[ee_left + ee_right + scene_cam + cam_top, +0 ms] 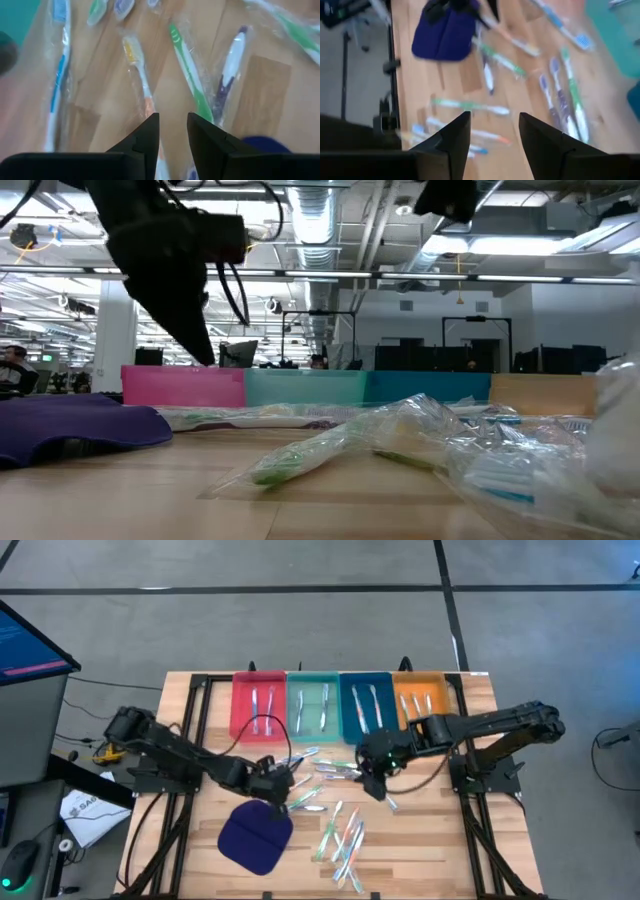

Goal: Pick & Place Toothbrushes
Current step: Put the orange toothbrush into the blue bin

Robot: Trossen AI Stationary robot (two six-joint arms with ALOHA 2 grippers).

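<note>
Several wrapped toothbrushes lie loose on the wooden table, some in the middle (pixel 330 772) and some nearer the front (pixel 342 838). My left gripper (pixel 283 783) hovers over the middle ones beside the dark blue pad (pixel 255 837), tilted down and slightly open. Past its fingers (pixel 172 122) I see an orange toothbrush (pixel 140 75), a green one (pixel 187 70) and a purple one (pixel 227 70). My right gripper (pixel 377 785) hangs open higher up, right of the middle group, with nothing between its fingers (pixel 492 125).
Four trays stand side by side along the far edge: red (pixel 238 710), teal (pixel 292 712), blue (pixel 345 712) and orange (pixel 437 705), each with a few toothbrushes inside. In the low view a crinkled wrapper with a green brush (pixel 300 460) lies close to the front.
</note>
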